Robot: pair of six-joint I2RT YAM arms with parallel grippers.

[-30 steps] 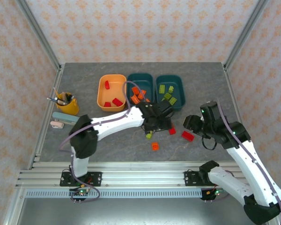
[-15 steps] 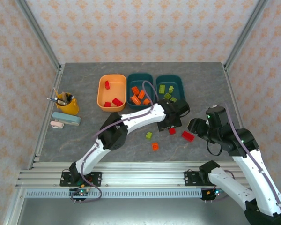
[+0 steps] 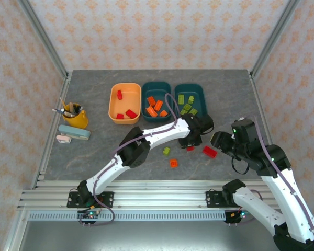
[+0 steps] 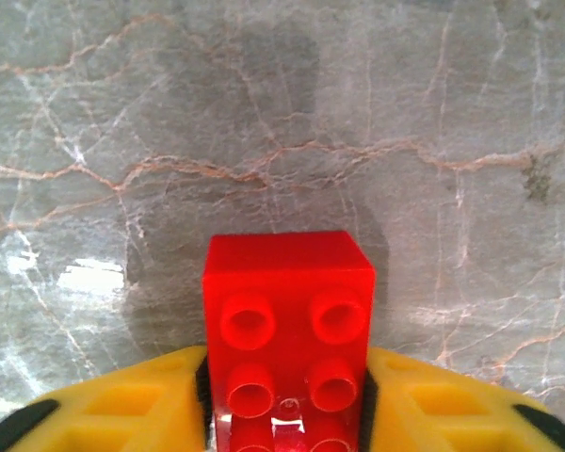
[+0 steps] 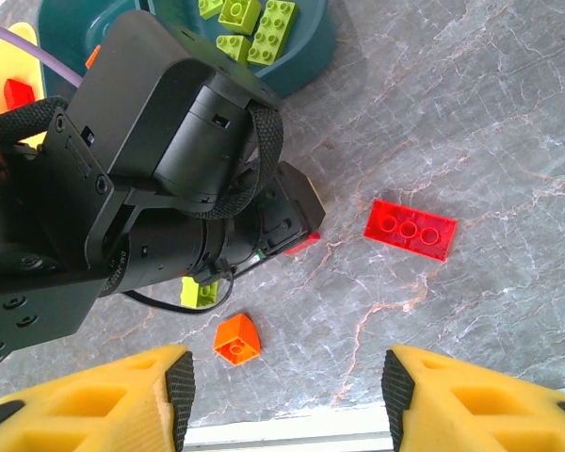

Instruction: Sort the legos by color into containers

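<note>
We are seeing the small red brick [image 4: 287, 320] sitting studs-up on the grey marbled table [image 4: 264, 113], squarely between the yellow fingers [image 4: 122, 410] of the left gripper [image 4: 287, 405]; both pads are pressing against its sides; from above, it is lying just in front of the right teal tub [image 3: 202, 97], which is holding yellow-green bricks.

A second ago this gripper was hanging higher and a little farther left, with its jaws spread wide; since then it has been crossing to the red brick and closing in on it; the brick itself is staying almost where it was; the right arm has been drifting only a little to the right.

The left gripper is now clamping the small red brick; we cannot tell whether the brick is leaving the table.

The right gripper [image 5: 287, 395] is hovering with its fingers wide apart, gripping nothing; the long red brick [image 5: 411, 229] and an orange brick [image 5: 237, 339] are lying loose on the table beneath it; the light orange tub [image 3: 112, 104] is holding red bricks and the middle teal tub [image 3: 143, 99] orange ones.
</note>
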